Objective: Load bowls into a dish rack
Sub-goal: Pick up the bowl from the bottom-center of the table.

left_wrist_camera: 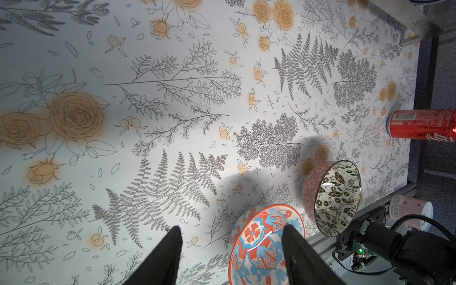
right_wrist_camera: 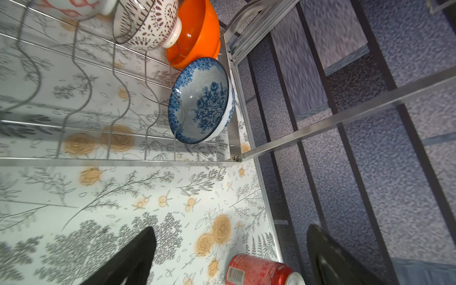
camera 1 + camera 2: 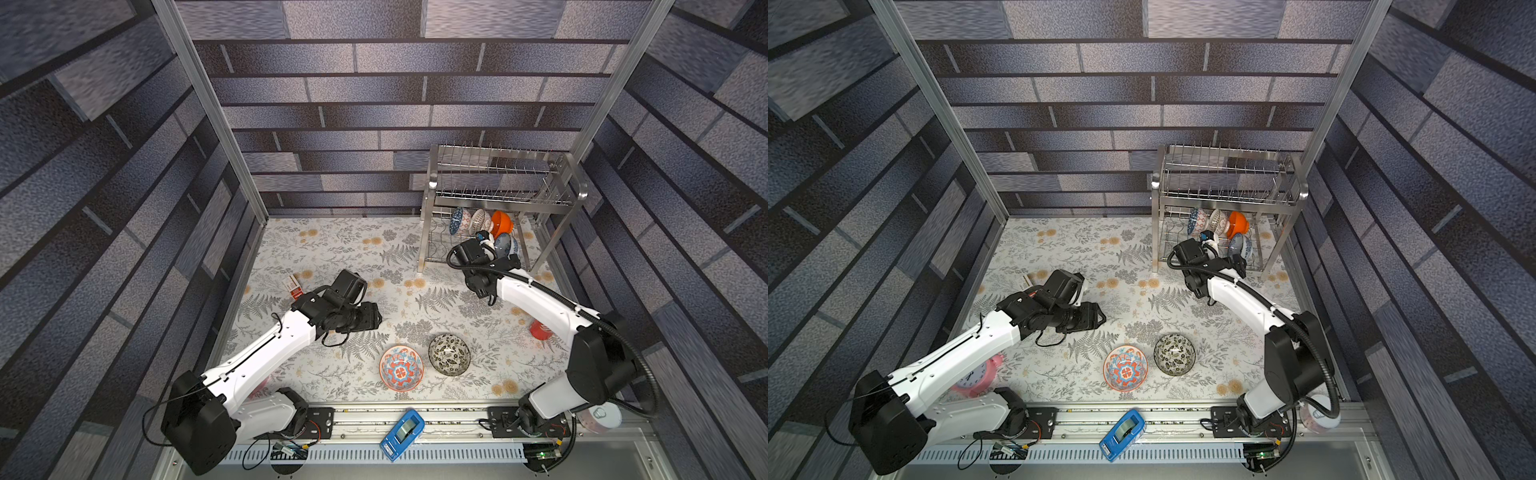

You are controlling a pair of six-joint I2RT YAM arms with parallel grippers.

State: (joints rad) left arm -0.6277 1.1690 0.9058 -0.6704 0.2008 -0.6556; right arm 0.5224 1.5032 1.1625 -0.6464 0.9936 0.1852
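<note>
The dish rack (image 3: 498,168) stands in the far right corner of the tabletop (image 3: 332,257). It is a two-tier frame of shiny steel, with flat posts, thin upright prongs on top and wavy wire slots below. Four bowls sit on edge in its lower tier. At the back, in a row, are a blue triangle-patterned bowl (image 3: 457,220), a white lattice bowl (image 3: 481,220) with brown dotted petals on its rounded outside, and a plain glossy orange bowl (image 3: 501,222). The blue-white floral bowl (image 3: 503,244) leans in a wire slot in front of the orange one, blue roses showing on its glazed inside. The right arm (image 3: 536,299) reaches to the rack's front, and the right jaws, flat and black, are spread wide with nothing between them. Near the front edge, about midway, two bowls stand upright just beside each other. One is the red-and-blue medallion bowl (image 3: 401,368), orange-red at the rim, and the other is the black-and-white floral bowl (image 3: 449,354), pink-patterned outside. The left arm (image 3: 266,353) stretches over the left half, and the left jaws are spread and empty, near the medallion bowl but not touching it. The tabletop is a smooth pale sheet printed with grey ferns and tan roses. A red metal can (image 3: 540,330) is by the right edge.
</note>
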